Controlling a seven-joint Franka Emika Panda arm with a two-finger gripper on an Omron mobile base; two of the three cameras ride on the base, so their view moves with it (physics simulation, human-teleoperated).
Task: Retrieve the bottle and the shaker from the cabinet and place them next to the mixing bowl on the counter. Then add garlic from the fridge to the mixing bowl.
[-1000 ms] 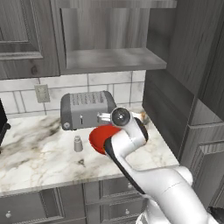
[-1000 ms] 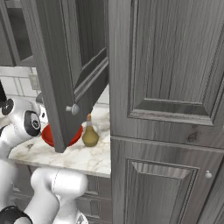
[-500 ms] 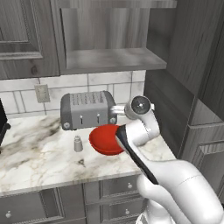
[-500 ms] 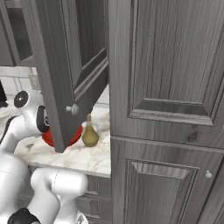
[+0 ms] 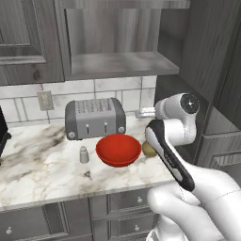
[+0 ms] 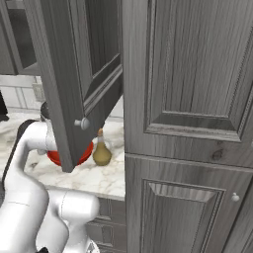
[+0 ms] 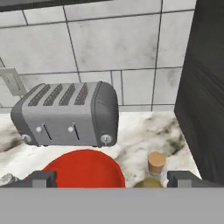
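Note:
The red mixing bowl (image 5: 118, 149) sits on the marble counter (image 5: 37, 164) in front of a toaster. Left of the bowl stands the small grey-white shaker (image 5: 84, 154). The amber bottle (image 6: 102, 152) stands just right of the bowl (image 6: 86, 150), partly behind my arm in the left base view. The cabinet (image 5: 122, 63) above has a bare shelf niche, and its door (image 6: 74, 74) hangs open. My gripper (image 7: 113, 179) is open above the bowl (image 7: 83, 170) and the bottle's stopper (image 7: 156, 162), holding nothing. The garlic and the fridge are out of view.
A grey toaster (image 5: 94, 117) stands against the tiled wall behind the bowl, with a wall outlet (image 5: 45, 100) to its upper left. A tall dark panelled unit (image 6: 192, 123) closes off the counter's right end. Grey drawers (image 5: 56, 221) run below the counter.
My arm has swung up and to the right, off the bowl, so the whole bowl now shows. The bowl, shaker and bottle have not moved. The gripper stays open.

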